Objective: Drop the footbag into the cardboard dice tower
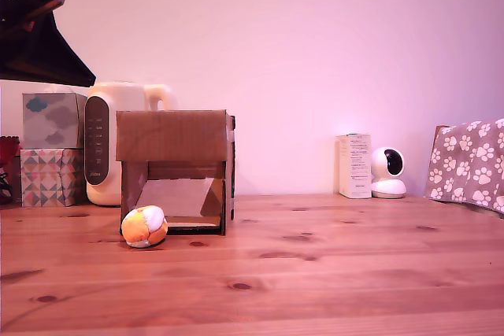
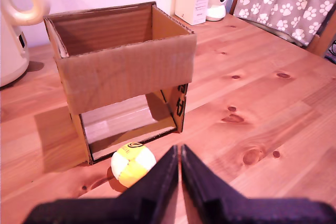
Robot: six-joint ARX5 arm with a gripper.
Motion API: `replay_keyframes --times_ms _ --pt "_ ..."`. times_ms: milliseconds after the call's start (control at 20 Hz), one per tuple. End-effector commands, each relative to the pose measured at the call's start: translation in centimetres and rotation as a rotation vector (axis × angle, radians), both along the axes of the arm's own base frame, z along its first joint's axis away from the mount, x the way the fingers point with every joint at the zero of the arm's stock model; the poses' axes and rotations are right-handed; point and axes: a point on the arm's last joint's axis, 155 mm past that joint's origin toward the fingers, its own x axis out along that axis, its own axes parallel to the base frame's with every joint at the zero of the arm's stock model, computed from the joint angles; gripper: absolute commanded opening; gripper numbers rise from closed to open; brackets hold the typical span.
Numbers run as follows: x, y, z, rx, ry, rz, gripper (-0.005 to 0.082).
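The footbag (image 1: 144, 227) (image 2: 133, 164), a small orange, yellow and white ball, rests on the wooden table just in front of the cardboard dice tower's lower cutout. The cardboard dice tower (image 1: 173, 138) (image 2: 123, 69) is a brown open-topped box with a sloped ramp inside. In the wrist view my gripper (image 2: 180, 153) is shut with its black fingers pressed together and nothing between them. It hovers above the table on the near side of the tower, beside the footbag and apart from it. A dark part of the arm (image 1: 35, 37) shows high at the exterior view's left.
A cream kettle (image 1: 118, 139) (image 2: 13, 30) and stacked patterned tissue boxes (image 1: 53, 147) stand behind the tower at the exterior view's left. A white carton (image 1: 355, 165), a small white camera (image 1: 387, 172) and a paw-print cloth (image 1: 470, 164) are at its right.
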Motion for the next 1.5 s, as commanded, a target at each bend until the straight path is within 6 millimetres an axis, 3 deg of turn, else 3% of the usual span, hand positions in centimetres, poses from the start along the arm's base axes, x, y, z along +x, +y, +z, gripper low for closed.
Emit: replay_keyframes --times_ms 0,400,600,750,1100,1150,1200,1300,1350,1450 --pt "-0.1 0.1 -0.7 0.008 0.012 -0.001 -0.0019" --pt "-0.3 0.0 -1.3 -0.013 0.057 0.009 -0.0019" --pt "-0.4 -1.9 -4.3 -0.054 0.187 -0.003 -0.0019" --pt "0.7 -2.9 -6.4 -0.048 0.215 0.022 -0.0019" --pt "3.6 -2.7 -9.7 -0.016 0.208 0.101 -0.0006" --pt "3.8 -2.8 -9.8 -0.017 0.200 0.099 0.0040" --pt "4.0 -2.9 -9.6 -0.020 0.189 0.097 0.0167" --pt "4.5 -2.8 -9.0 -0.024 0.155 0.109 0.0641" --pt "4.8 -2.5 -8.9 0.001 0.133 0.121 0.0806" --pt "5.2 -1.7 -8.9 0.029 0.119 0.153 0.0766"
